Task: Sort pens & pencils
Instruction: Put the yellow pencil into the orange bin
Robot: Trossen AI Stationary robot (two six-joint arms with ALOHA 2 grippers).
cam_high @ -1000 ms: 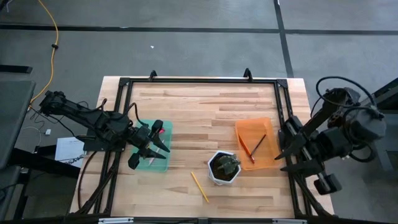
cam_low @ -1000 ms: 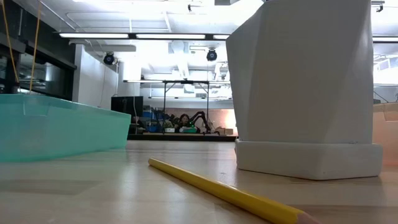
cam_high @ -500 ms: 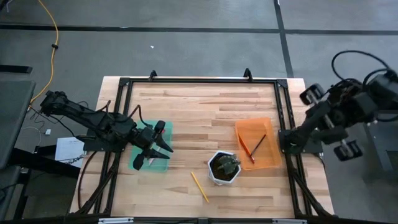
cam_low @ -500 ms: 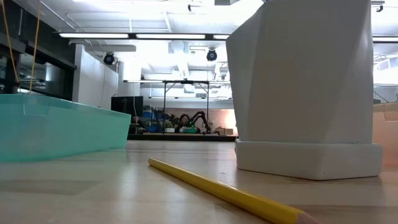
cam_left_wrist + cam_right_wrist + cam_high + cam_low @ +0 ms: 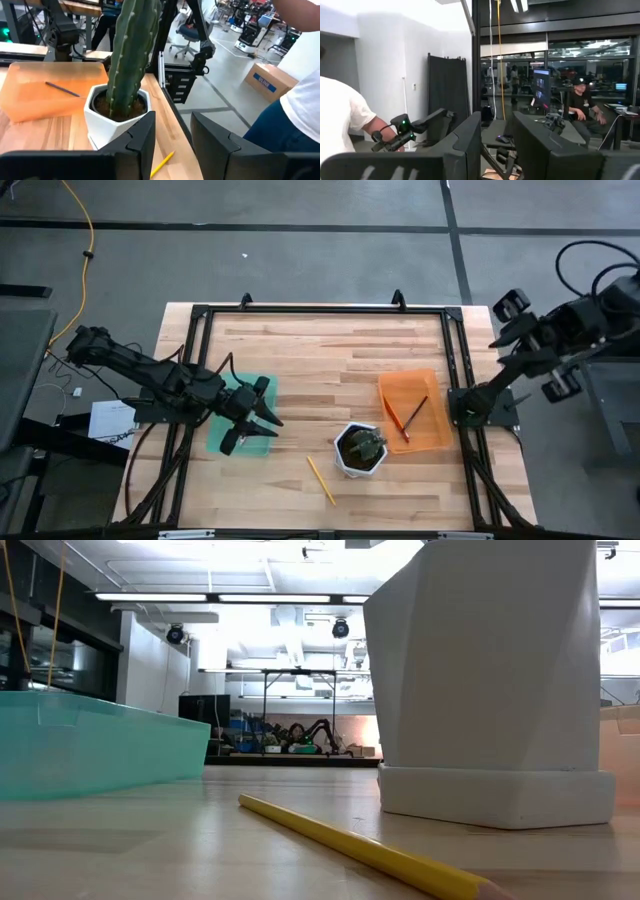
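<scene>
Blue label on cardboard box [image 5: 265, 81], text unreadable, white cactus pot [image 5: 117, 120] unmarked

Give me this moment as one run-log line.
left gripper: open, empty, over teal tray | right gripper: open, empty, off table | yellow pencil: loose on table | orange tray: two pencils

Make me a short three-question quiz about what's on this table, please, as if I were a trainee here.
1. True or false: the yellow pencil lies inside the orange tray.
2. Which tray is the left gripper above? A) orange B) green
3. What stands in the white pot?

Key:
1. False: it lies on the bare table, near the pot.
2. B, the green tray; its fingers are open and hold nothing.
3. A cactus.
</scene>
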